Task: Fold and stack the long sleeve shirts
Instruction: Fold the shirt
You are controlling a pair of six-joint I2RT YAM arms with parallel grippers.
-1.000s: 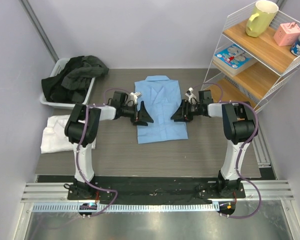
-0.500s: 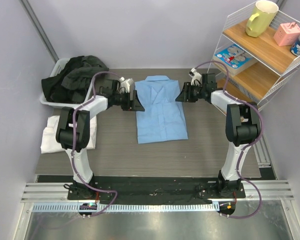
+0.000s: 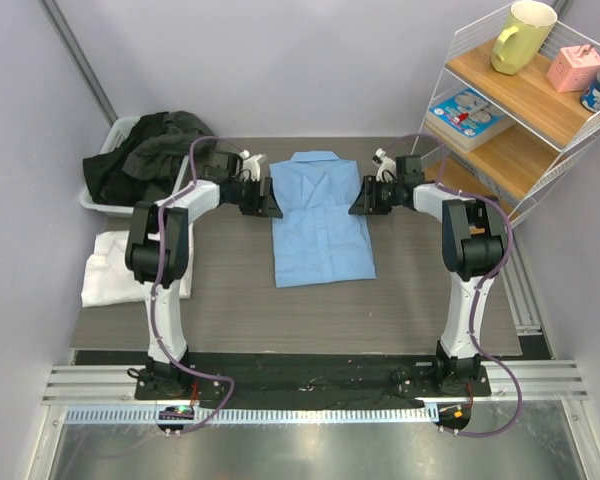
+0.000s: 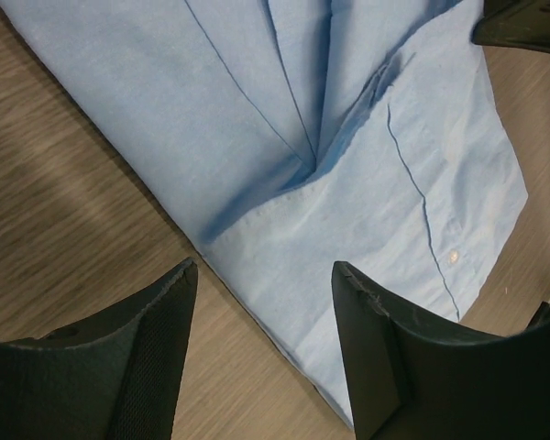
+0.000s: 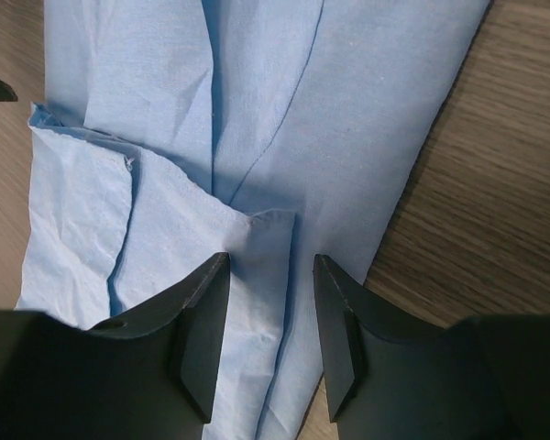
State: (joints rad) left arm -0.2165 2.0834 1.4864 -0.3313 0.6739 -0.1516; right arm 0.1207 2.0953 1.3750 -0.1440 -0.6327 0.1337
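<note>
The light blue shirt lies flat in a long folded rectangle on the table middle, collar at the far end. It fills the left wrist view and the right wrist view. My left gripper is open at the shirt's left edge, its jaws straddling that edge. My right gripper is open over the shirt's right edge, just above the middle. The white shirt lies folded at the table's left edge.
A white bin heaped with dark clothes stands at the back left. A wire-and-wood shelf with a yellow mug, a pink box and a packet stands at the back right, close behind my right arm.
Both grippers have moved from the shirt's middle sides toward its far, collar end. They stay open at its left and right edges. The shirt has not shifted.
</note>
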